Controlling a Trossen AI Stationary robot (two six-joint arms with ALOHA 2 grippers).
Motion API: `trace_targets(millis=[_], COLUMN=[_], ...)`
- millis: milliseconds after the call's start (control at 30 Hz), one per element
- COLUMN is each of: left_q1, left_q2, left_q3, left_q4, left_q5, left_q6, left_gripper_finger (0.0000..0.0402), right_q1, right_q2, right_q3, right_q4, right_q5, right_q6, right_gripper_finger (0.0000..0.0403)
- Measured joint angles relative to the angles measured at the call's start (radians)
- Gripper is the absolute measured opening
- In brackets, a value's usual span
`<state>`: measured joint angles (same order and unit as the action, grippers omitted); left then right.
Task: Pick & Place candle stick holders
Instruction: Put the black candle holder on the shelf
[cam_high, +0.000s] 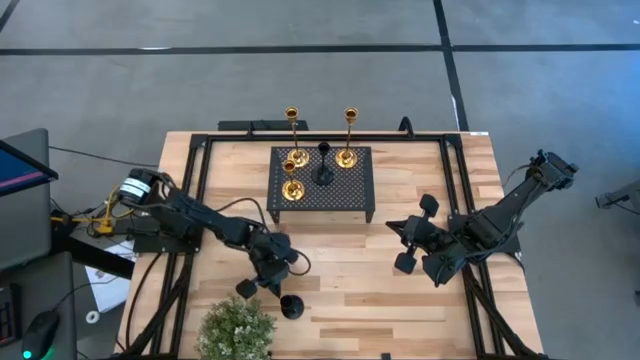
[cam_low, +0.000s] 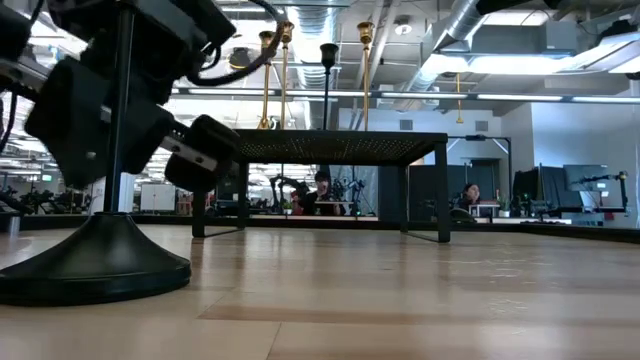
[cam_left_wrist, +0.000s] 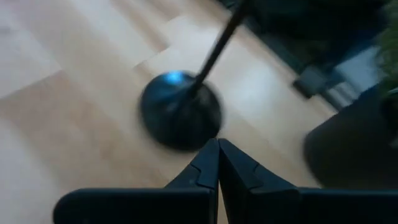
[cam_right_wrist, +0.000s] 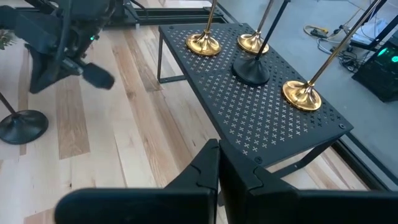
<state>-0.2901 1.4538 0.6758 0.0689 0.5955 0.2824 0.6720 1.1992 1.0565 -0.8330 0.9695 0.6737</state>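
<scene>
A matte black candle stick holder (cam_high: 290, 307) stands upright on its round base on the wooden table near the front; it also shows in the low view (cam_low: 95, 262) and the left wrist view (cam_left_wrist: 180, 115). My left gripper (cam_high: 277, 287) is shut and empty just short of that base. Two tall gold holders (cam_high: 346, 157) (cam_high: 290, 163), a short gold one (cam_high: 292, 189) and a second black one (cam_high: 323, 177) stand on the black perforated stand (cam_high: 350, 195). My right gripper (cam_high: 393, 229) is shut and empty to the right of the stand.
A green potted plant (cam_high: 237, 330) stands at the table's front edge, close to the lone black holder. The stand (cam_right_wrist: 261, 118) takes up the far middle of the table. Bare wood (cam_high: 350, 290) lies between the two arms. A monitor (cam_high: 20, 165) stands off the table's left side.
</scene>
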Motion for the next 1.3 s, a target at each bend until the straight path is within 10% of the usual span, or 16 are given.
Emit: trace_targets(millis=[300,1300], left_q1=[-0.028,-0.043], left_q2=[0.102,0.231], left_q3=[0.000,0.002], left_q4=[0.202,0.580], left_q5=[0.140,0.011], left_q6=[-0.003,-0.161], left_gripper_finger=[0.0005,0.0004], right_q1=[0.000,0.000], right_q2=[0.000,0.000], right_q3=[0.000,0.000], right_q4=[0.000,0.000], right_q5=[0.000,0.000], right_q6=[0.000,0.000], right_gripper_finger=[0.0000,0.0000])
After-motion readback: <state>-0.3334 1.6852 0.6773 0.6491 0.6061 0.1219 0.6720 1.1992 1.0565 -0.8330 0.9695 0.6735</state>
